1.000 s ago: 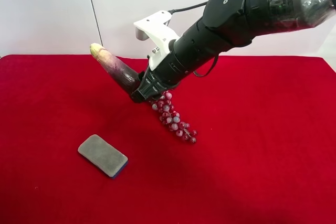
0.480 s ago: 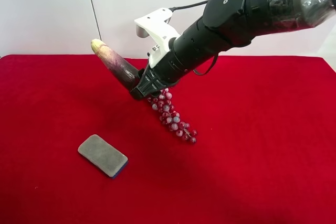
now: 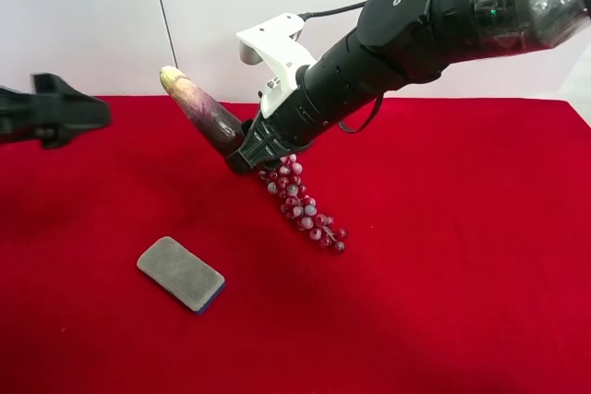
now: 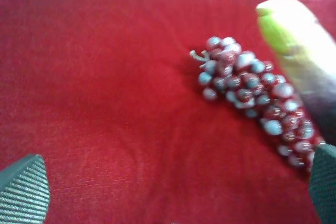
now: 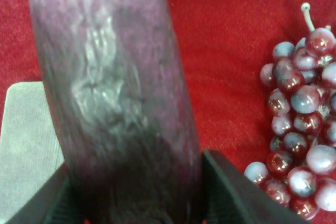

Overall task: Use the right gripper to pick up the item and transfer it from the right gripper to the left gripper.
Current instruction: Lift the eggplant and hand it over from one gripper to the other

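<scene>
The item point(image 3: 198, 108) is a glossy purple eggplant-like piece with a pale tip. It is held tilted above the red cloth, tip pointing up and to the exterior high view's left. My right gripper point(image 3: 242, 149) is shut on its dark lower end. Up close, the item point(image 5: 115, 93) fills the right wrist view between the black fingers point(image 5: 237, 195). My left gripper point(image 3: 66, 113) reaches in from that view's left edge, apart from the item and open. In the left wrist view, its pads point(image 4: 23, 188) stand wide apart and the item's pale tip point(image 4: 291, 32) is ahead.
A red-grey grape bunch point(image 3: 305, 209) lies on the red cloth point(image 3: 462, 274) just under the right arm's wrist. A flat grey sponge point(image 3: 181, 273) lies toward the cloth's front left. A white wall stands behind the table.
The left gripper has come into the exterior high view from the left edge. The right gripper holds the item still.
</scene>
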Action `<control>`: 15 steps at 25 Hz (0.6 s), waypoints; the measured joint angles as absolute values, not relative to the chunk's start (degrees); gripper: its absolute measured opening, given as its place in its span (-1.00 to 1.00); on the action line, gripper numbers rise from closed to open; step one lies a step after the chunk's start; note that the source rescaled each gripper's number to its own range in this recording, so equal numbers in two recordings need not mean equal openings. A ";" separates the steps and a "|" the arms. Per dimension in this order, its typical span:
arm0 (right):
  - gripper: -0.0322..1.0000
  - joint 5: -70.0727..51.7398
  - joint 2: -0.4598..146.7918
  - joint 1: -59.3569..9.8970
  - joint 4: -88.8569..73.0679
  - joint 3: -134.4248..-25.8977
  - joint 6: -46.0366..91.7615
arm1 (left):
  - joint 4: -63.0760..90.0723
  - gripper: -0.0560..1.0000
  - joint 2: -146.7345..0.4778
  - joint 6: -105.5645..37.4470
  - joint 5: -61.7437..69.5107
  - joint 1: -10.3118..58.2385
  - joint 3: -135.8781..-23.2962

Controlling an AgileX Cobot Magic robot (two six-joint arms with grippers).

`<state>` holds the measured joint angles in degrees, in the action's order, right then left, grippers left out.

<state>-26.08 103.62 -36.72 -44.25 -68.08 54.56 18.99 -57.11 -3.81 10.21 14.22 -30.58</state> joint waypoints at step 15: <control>-0.90 -24.82 103.62 -38.25 -45.04 -68.08 55.25 | 20.26 1.00 -69.28 -3.97 0.00 28.74 -37.34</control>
<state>-24.82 103.62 -38.25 -45.04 -68.08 55.25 20.26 -69.28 -3.97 0.00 28.74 -37.34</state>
